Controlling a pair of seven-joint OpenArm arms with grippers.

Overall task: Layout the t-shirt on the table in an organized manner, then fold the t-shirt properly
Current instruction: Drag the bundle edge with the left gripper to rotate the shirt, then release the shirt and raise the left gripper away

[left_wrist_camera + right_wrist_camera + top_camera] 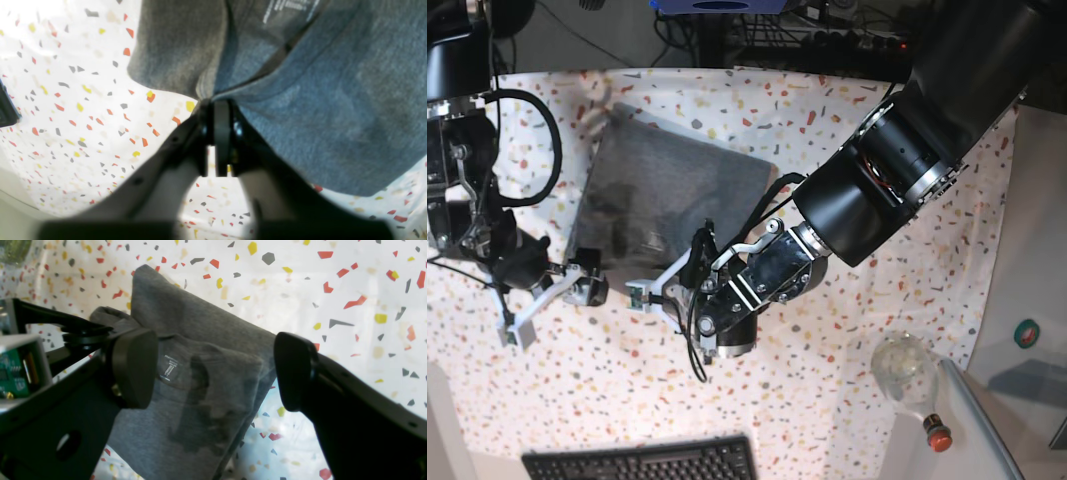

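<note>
The grey t-shirt [667, 190] lies folded into a rough rectangle on the speckled table [847, 330], left of centre. Its pale tag mark [169, 370] faces up. In the left wrist view my left gripper [217, 101] has its fingers nearly together at the shirt's near edge. The cloth [317, 116] puckers into the tips, so it looks pinched. My right gripper [213, 370] hovers wide open over the shirt [200, 406], one pad [133, 366] above the cloth and the other [293, 373] past its edge, holding nothing.
A black keyboard [642, 462] lies at the front edge. A clear round bottle with a red cap [909, 378] stands at the front right. The plain grey side surface [1039, 250] borders the table on the right. The two arms stand close together at the shirt's near side.
</note>
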